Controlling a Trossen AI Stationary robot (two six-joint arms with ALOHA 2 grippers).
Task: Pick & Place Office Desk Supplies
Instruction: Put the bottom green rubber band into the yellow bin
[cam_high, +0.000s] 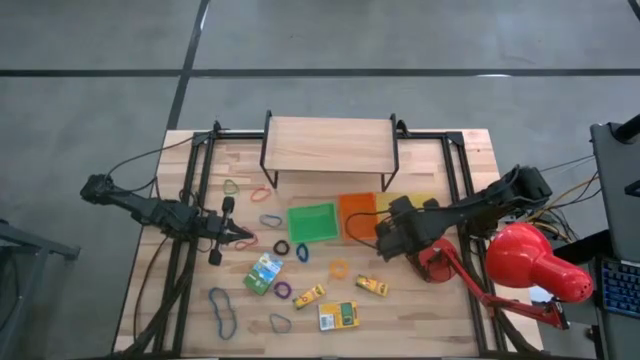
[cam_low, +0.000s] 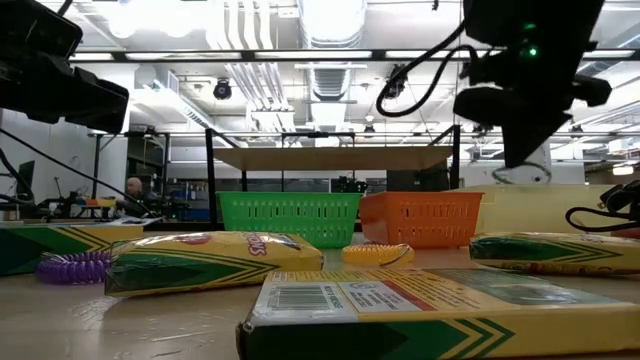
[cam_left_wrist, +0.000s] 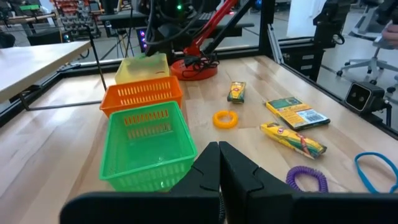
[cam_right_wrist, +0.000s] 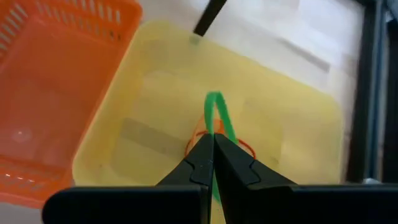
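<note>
My right gripper (cam_right_wrist: 213, 138) hangs low over the yellow tray (cam_right_wrist: 155, 112), shut on a green rubber band (cam_right_wrist: 219, 112). In the high view it (cam_high: 392, 236) sits beside the orange tray (cam_high: 357, 212). My left gripper (cam_high: 243, 237) is shut and holds nothing, left of the green tray (cam_left_wrist: 146, 146), with a red band (cam_high: 250, 241) at its tip. Yellow boxes (cam_high: 338, 316) (cam_high: 309, 296) (cam_high: 372, 286) and a green-white box (cam_high: 263, 272) lie flat on the near table. Blue (cam_high: 222, 310), purple (cam_high: 283, 290) and orange (cam_high: 339, 268) bands lie around them. My right gripper pinches the green rubber band between its two fingertips, coming from above and slanting toward the far edge. One end of the loop (cam_right_wrist: 215, 99) sticks out past the tips, low over the tray. A thin orange loop (cam_right_wrist: 249, 149) shows at the tips; held or lying in the tray, I cannot tell.
A wooden shelf on black legs (cam_high: 330, 145) stands at the far edge behind the trays. The big red lamp (cam_high: 535, 265) and its base (cam_high: 435, 265) fill the right near corner under my right arm. Black rails (cam_high: 190, 200) run along both table sides.
</note>
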